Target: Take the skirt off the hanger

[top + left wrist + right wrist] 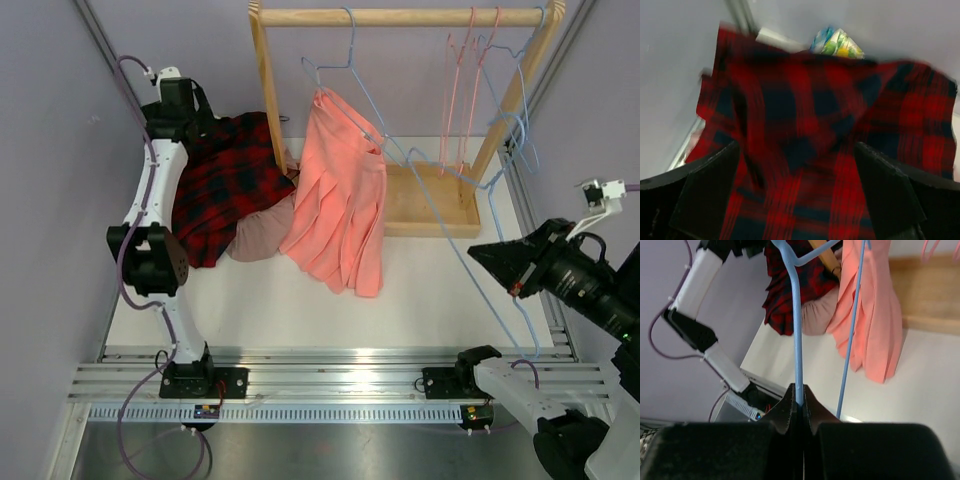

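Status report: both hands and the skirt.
Left hand open over plaid skirt. Right hand shut on blue hanger. Coral skirt draped at wooden rack, beside hanger.

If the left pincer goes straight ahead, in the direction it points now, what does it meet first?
The plaid cloth. It fills the space ahead of the left pincer, whose jaws stand open on either side of it. It looks very near, perhaps touching; the blurred view does not settle the depth.

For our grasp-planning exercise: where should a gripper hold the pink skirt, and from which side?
Probably the pink skirt by its loose lower pleats, from the near, open side: they fan free, while the rack post crowds the waistband.
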